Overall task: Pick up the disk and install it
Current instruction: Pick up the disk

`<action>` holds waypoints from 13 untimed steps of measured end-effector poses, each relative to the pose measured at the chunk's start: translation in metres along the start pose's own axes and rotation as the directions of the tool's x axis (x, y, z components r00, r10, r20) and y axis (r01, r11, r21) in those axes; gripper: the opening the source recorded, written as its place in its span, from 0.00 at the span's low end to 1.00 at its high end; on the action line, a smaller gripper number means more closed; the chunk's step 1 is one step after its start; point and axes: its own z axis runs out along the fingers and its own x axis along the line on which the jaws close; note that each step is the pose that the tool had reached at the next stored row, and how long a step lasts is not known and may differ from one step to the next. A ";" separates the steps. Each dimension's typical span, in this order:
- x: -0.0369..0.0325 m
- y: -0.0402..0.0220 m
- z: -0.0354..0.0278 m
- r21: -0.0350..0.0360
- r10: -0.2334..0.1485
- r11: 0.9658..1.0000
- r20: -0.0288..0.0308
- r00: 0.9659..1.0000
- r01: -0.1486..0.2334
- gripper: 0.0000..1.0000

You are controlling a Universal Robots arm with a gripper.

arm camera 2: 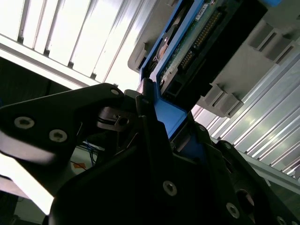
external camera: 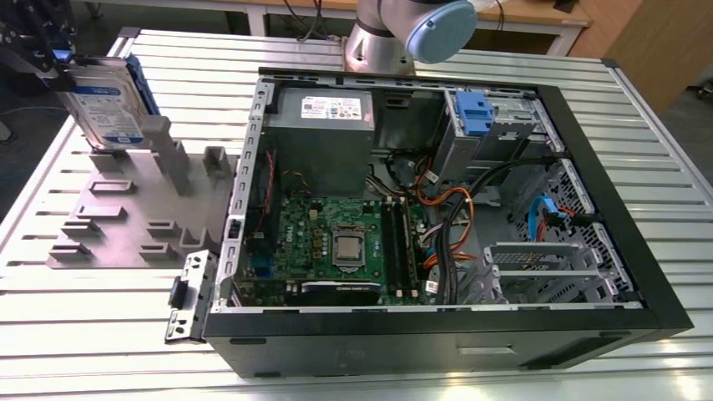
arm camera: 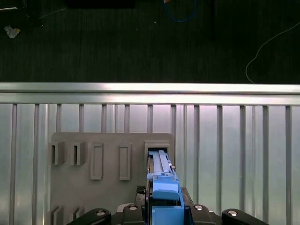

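Disk noted once in exterior view: upright at one grey rack, toward the exterior view's left on slatted table, gripper at its top edge. Alongside, one open computer case containing one motherboard, one power supply, one blue clip. Second wrist view: fingers clenched on blue side rail of disk. First wrist view: disk held on edge, far end in a slot of rack.

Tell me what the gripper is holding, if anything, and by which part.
The gripper holds the disk, clamped across its blue side rail at the upper end; the lower end sits at a slot of the grey fixture.
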 end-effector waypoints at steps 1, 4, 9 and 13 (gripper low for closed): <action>0.0000 0.0000 -0.0003 0.000 0.000 1.000 0.000 1.000 0.000 0.36; 0.0000 0.0000 -0.0007 0.000 0.000 1.000 0.000 1.000 0.000 0.36; 0.0000 0.0000 -0.0017 0.000 0.000 1.000 0.000 1.000 0.000 0.36; 0.0000 0.0000 -0.0025 0.000 0.000 1.000 0.000 1.000 0.000 0.36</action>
